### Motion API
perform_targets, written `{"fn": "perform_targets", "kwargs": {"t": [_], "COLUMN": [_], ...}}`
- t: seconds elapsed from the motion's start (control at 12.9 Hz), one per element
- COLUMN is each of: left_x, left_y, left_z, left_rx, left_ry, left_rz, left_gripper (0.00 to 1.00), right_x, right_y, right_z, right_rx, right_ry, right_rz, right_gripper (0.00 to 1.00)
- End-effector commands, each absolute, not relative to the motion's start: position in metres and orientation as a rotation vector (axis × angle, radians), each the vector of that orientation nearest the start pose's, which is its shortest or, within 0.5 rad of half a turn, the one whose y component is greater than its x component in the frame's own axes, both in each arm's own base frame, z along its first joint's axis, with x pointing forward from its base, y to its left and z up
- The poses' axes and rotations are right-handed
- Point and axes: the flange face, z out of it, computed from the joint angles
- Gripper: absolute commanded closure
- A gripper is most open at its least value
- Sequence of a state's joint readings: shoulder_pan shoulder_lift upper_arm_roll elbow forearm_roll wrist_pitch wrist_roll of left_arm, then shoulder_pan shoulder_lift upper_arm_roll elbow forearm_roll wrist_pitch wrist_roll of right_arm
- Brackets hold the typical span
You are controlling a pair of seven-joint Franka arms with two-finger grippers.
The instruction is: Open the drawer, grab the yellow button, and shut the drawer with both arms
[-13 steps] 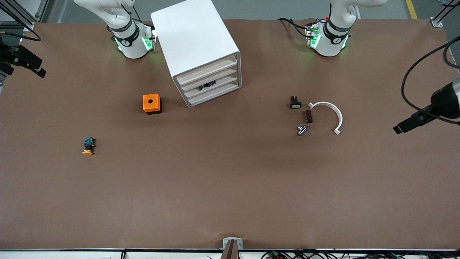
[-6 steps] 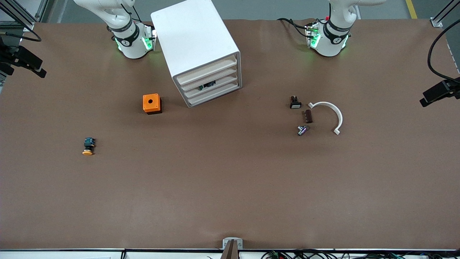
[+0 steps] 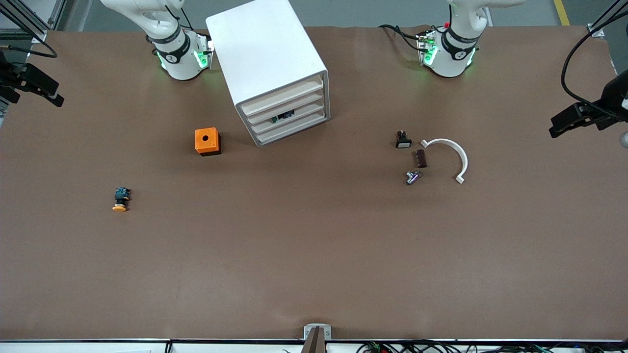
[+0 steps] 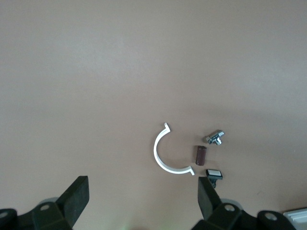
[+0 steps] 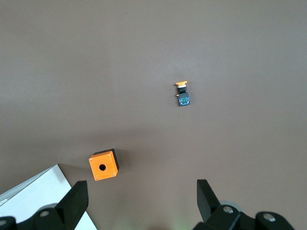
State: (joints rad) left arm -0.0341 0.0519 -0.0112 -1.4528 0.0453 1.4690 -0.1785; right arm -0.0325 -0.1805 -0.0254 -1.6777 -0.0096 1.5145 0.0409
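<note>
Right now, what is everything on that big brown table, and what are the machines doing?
Table: one, brown, under everything.
Cabinet: one, white, drawers all shut, between the two arm bases.
Cube: one, orange with a round hole, beside the cabinet, toward the right arm's end.
Button: one, orange cap on a dark teal body, lying on the table nearer the front camera than the cube.
Curved strip: one, white, toward the left arm's end.
Small parts: three beside the strip: black with white face, brown, silvery.
Left claw: black, open, high over the strip's area.
Right claw: black, open, high over the cube's area.
</note>
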Motion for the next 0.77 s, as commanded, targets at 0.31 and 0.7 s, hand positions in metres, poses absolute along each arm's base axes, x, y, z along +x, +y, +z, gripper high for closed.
{"fn": "perform_targets", "kwargs": {"t": [0.31,0.7], "left_x": [0.551,0.539], "left_y": [-0.009,-0.044], "left_z": [0.654,0.646], "left_rx": [-3.086,-3.124], "left_ry": [-0.230,-0.150], "left_rz": [0.022,0.027], "left_gripper": [0.00,0.00], "right_x": [0.492,0.492], "right_y": [-0.030,-0.030], "right_z": [0.668,0.668], "right_rx": [-3.131,-3.131], "right_ry": [0.151,0.151], "right_rz": [-0.036,-0.034], "right_gripper": [0.00,0.00]}}
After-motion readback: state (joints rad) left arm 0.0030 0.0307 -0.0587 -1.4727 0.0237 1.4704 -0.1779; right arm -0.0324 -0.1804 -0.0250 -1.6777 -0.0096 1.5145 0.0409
